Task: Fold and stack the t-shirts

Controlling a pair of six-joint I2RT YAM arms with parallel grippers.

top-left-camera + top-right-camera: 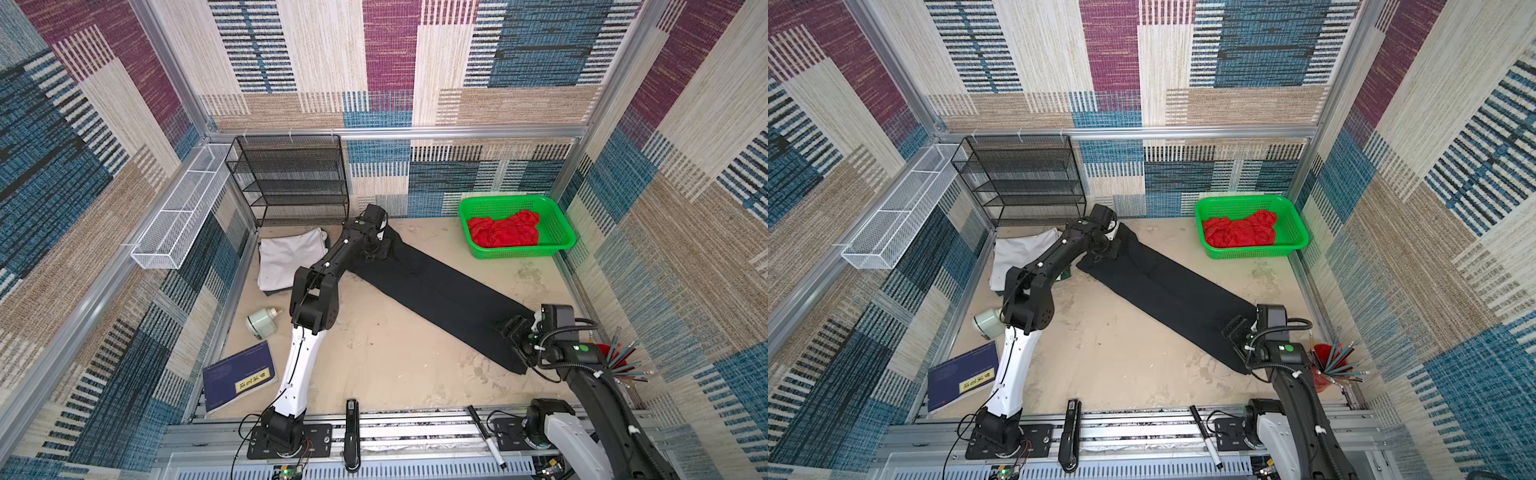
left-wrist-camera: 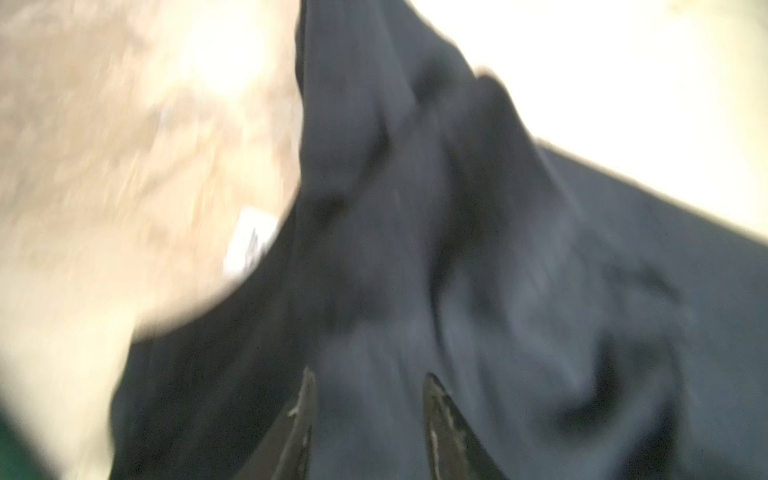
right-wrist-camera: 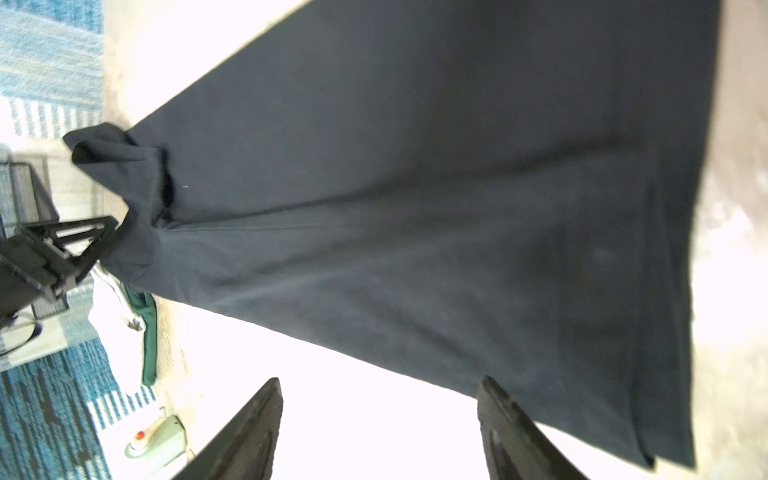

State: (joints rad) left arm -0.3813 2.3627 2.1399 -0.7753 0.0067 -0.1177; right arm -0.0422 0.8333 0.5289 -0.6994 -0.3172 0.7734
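T-shirt (image 1: 436,291), black, laid as folded strip diagonally across desk (image 1: 395,357) toward near right corner. Soft, light, limp; end corners best pinched through all layers. Right gripper (image 3: 379,380) spread, empty; left gripper (image 2: 369,372) at far end, grip cannot be told.

One shirt (image 1: 436,291) lies diagonally across the table (image 1: 374,353), stack (image 1: 286,262) to its left, basket (image 1: 519,249) behind right.

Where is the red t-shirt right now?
In both top views the red t-shirt lies crumpled inside the green basket in the far right corner, beyond the long black t-shirt.
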